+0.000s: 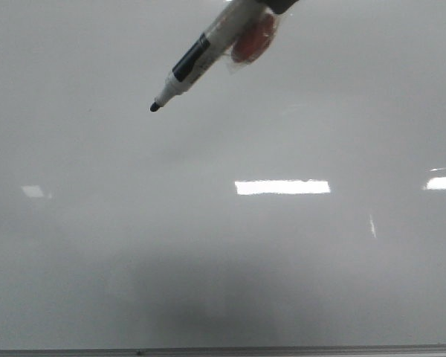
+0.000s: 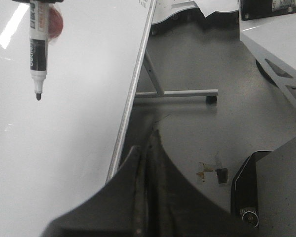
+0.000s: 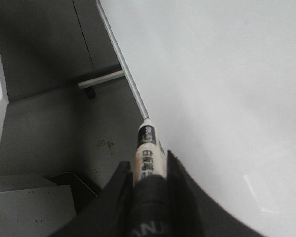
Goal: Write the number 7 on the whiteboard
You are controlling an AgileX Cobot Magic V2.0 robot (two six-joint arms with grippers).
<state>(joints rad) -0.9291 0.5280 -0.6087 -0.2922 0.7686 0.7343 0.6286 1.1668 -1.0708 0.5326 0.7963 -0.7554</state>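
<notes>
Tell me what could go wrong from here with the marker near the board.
1. The marker tip hangs off the whiteboard, which shows no ink yet; pressing in too hard at this slant could skid it or push the wheeled stand back.
2. The right claw grips only the marker's rear, so contact may tilt it and distort the 7.

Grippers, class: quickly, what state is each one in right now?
Left gripper: shut, holding nothing.
Right gripper: shut on the marker.
</notes>
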